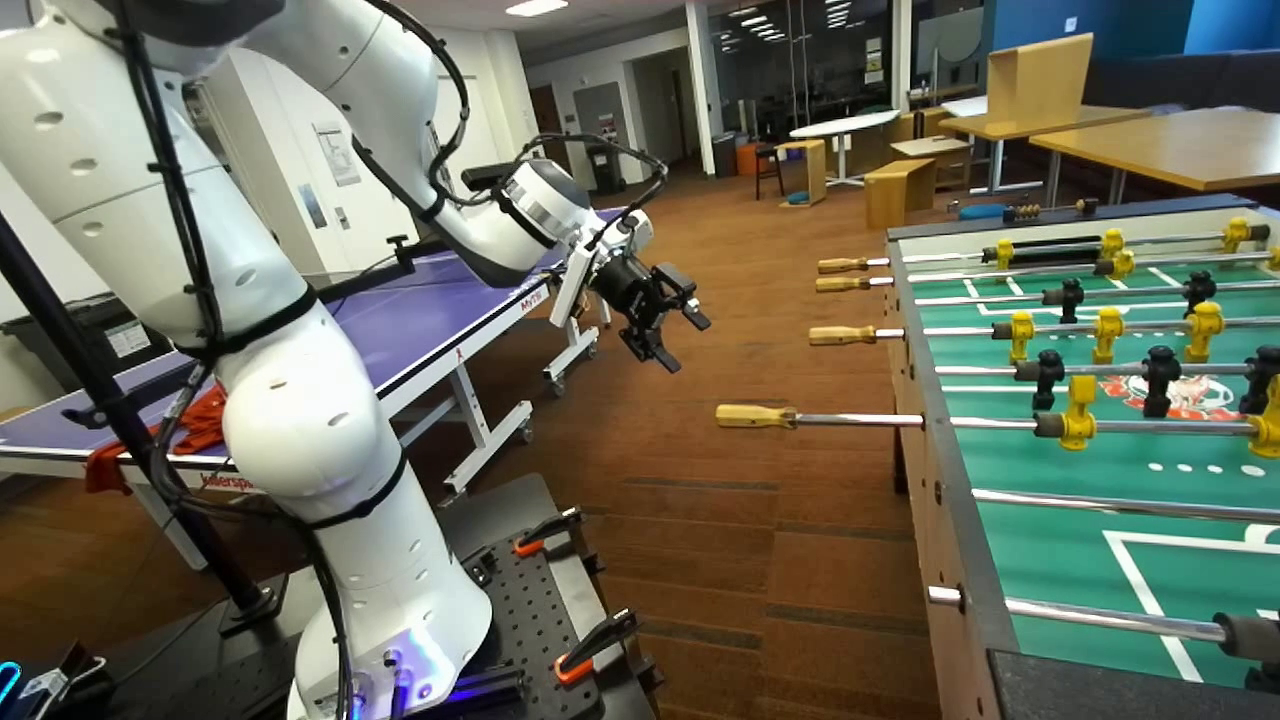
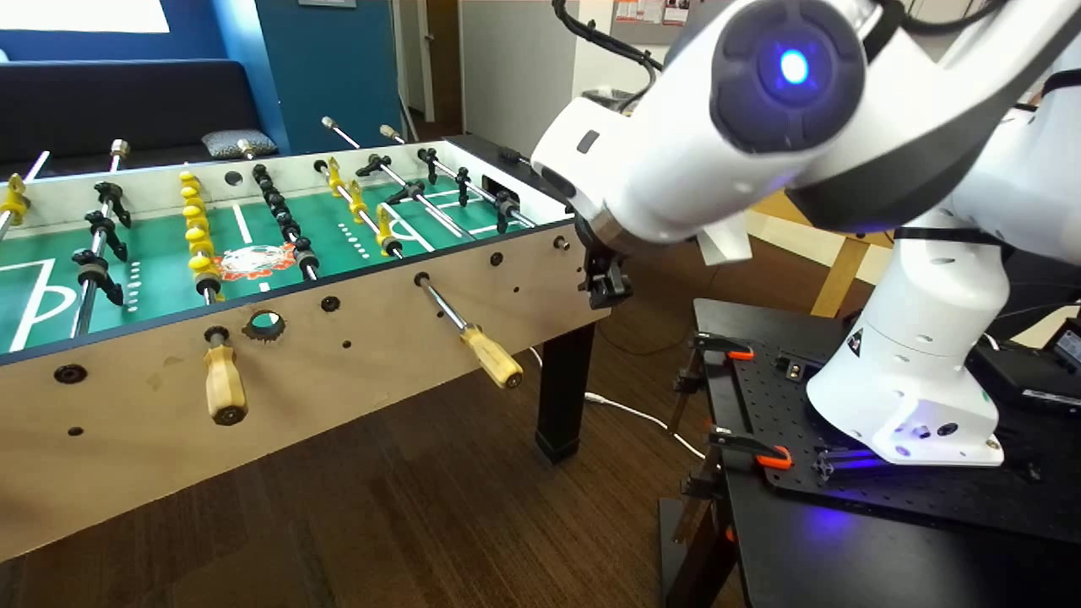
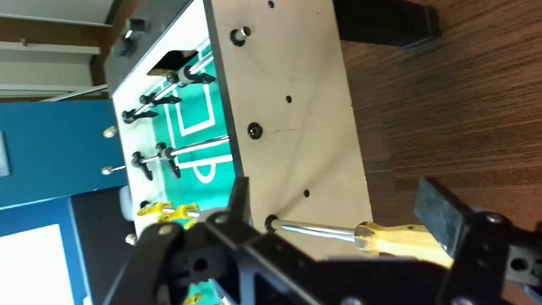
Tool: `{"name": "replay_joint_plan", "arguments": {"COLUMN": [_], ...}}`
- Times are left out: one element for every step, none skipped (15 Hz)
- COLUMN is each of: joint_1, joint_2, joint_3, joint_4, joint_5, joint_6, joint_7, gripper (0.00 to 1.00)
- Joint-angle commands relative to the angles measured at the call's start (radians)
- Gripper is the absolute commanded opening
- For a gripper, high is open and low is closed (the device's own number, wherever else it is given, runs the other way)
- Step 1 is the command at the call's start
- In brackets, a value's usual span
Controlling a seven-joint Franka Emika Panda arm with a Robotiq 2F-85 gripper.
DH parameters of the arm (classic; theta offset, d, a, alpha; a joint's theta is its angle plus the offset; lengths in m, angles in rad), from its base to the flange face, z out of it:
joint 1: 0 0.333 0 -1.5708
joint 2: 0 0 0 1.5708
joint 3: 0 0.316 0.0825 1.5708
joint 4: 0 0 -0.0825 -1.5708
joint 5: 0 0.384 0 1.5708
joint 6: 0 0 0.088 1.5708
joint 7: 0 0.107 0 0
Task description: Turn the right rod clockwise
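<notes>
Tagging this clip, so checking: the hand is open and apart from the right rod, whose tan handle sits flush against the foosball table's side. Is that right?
Not flush: in both exterior views, bare silver shaft separates the tan handle of the right rod from the foosball table's side. The rest holds: the hand is open and apart from that rod.

A dark bench backs onto blue wall above brown floor.

All three views share the foosball table
</notes>
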Motion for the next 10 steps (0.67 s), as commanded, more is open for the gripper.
{"name": "replay_joint_plan", "arguments": {"joint_1": [0.089,0.119,0.148,0.178,0.203,0.226,0.245,0.261,0.274,0.283], "joint_2": [0.18,0.228,0.274,0.324,0.37,0.418,0.461,0.503,0.541,0.575], "joint_3": [0.042,0.044,0.043,0.042,0.037,0.033,0.03,0.027,0.022,0.018], "joint_4": [0.075,0.087,0.099,0.112,0.124,0.137,0.151,0.166,0.183,0.199], "joint_5": [-0.163,-0.2,-0.229,-0.259,-0.283,-0.305,-0.32,-0.329,-0.333,-0.33], "joint_6": [-0.187,-0.235,-0.275,-0.315,-0.34,-0.362,-0.375,-0.388,-0.4,-0.41], "joint_7": [0.195,0.241,0.277,0.308,0.33,0.34,0.334,0.321,0.301,0.271], "gripper": [1.0,1.0,1.0,1.0,1.0,1.0,1.0,1.0,1.0,1.0]}}
